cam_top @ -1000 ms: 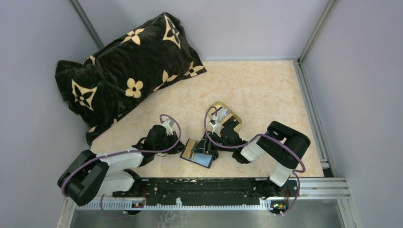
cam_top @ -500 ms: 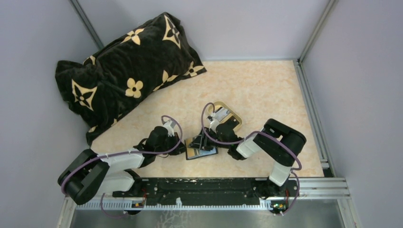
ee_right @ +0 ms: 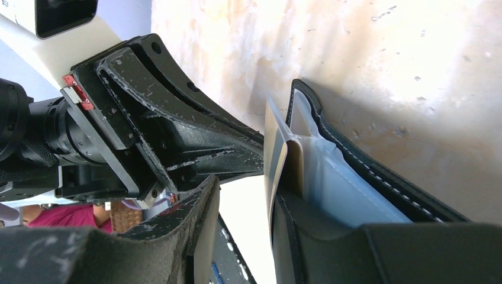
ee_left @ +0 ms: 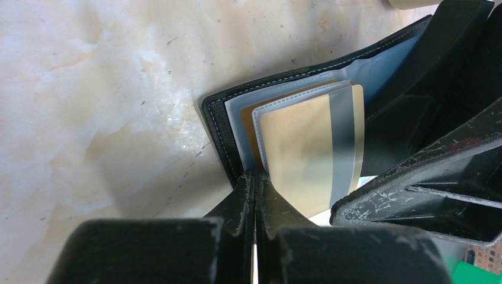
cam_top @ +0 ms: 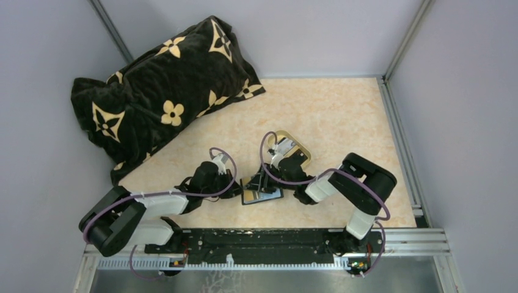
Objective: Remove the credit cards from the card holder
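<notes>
Over the last second the card holder (ee_left: pixel 216 129) has shifted: in the top view it lay flatter and lower, slanting toward the bottom of the frame, and now it sits a little higher, near the centre, tipped up between my two arms. My left jaws have closed in on it from the left and are pressed together on its lower edge, where the clear sleeves meet the black cover, so I judge the holder braced. In the left wrist view it fills the centre right, open, with an orange-yellow credit card (ee_left: pixel 299 148) showing through the front sleeve. My right jaws are parted and grip nothing yet. In the right wrist view one finger (ee_right: pixel 331 248) lies against the sleeves at lower right, the other finger (ee_right: pixel 189 231) stands off at lower left, and the card's edge rises between them. No card lies on the tabletop (ee_left: pixel 89 118), but some are already out in the yellow tray; the next move looks like closing the right jaws on that edge.
</notes>
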Available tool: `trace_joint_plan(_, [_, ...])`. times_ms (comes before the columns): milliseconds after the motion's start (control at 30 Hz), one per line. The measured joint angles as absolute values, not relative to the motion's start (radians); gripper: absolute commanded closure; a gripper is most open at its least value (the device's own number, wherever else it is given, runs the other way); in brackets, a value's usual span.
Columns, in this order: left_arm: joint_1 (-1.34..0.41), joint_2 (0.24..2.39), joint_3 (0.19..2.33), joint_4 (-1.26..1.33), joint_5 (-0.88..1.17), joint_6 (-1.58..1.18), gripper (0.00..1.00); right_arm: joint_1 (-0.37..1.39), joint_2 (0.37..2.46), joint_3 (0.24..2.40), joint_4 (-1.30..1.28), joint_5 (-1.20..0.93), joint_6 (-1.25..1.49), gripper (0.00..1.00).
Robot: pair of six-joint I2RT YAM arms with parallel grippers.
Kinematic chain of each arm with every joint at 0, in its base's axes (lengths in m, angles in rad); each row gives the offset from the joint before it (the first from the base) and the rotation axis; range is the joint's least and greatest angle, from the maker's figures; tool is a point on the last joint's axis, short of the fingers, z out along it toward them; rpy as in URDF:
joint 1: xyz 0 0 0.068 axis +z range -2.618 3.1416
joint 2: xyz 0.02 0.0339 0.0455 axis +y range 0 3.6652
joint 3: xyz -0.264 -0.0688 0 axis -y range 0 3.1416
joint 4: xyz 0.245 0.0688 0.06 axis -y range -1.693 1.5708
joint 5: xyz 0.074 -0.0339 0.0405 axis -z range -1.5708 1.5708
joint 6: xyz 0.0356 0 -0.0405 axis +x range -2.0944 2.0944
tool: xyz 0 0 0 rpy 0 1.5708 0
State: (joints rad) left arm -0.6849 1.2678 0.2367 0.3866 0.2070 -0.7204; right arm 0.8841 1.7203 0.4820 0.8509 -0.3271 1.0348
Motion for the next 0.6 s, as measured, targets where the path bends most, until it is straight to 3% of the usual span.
trace_joint_plan(600, [-0.701,1.377,0.275,0.473,0.245,-0.759,1.0,0.818,1.59,0.42,0.724,-0.356,0.97,0.64])
